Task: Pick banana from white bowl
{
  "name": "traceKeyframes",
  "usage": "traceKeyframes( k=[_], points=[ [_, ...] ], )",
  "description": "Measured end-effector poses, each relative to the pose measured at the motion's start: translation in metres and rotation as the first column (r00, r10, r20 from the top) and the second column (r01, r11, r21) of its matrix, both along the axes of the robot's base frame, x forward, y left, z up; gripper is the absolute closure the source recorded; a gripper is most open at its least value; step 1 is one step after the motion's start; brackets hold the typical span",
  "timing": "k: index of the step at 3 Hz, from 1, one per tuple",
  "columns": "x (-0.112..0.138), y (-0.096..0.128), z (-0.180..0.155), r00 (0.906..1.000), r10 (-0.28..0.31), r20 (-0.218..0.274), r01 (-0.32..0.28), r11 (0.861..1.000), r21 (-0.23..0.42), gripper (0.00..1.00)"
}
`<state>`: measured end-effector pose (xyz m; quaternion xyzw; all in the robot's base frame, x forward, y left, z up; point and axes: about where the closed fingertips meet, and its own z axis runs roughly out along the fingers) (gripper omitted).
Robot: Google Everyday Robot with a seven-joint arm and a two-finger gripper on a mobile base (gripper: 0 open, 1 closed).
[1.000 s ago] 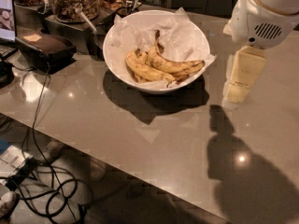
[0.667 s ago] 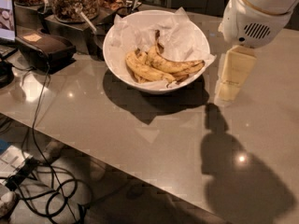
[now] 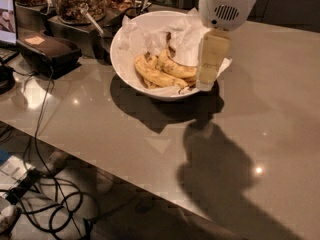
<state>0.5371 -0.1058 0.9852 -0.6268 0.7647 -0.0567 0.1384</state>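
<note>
A large white bowl (image 3: 125, 66) lined with crinkled white paper stands on the grey counter at upper centre. Two or three spotted yellow bananas (image 3: 162, 75) lie in it, side by side. My gripper (image 3: 209, 66) hangs from the white wrist at the top right and points down. It is over the bowl's right rim, just right of the bananas' ends. It holds nothing that I can see.
Glass jars of nuts (image 3: 79, 0) with scoops stand at the back left. A black device (image 3: 47, 51) with cables lies left of the bowl. A screen edge (image 3: 6, 16) is at far left. Cables lie on the floor below the counter's front edge (image 3: 125, 179).
My gripper has moved left, from beside the bowl on its right to over the bowl's right rim. The bowl and bananas lie as before.
</note>
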Motion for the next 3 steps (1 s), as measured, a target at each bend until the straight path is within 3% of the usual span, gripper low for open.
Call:
traceKeyframes(
  k=[2, 3],
  points=[
    [0.033, 0.004, -0.008, 0.9982, -0.044, -0.04, 0.049, 0.991, 0.127, 0.0],
    [0.048, 0.009, -0.013, 0.9957, -0.058, -0.072, 0.069, 0.986, 0.155, 0.0]
  ],
)
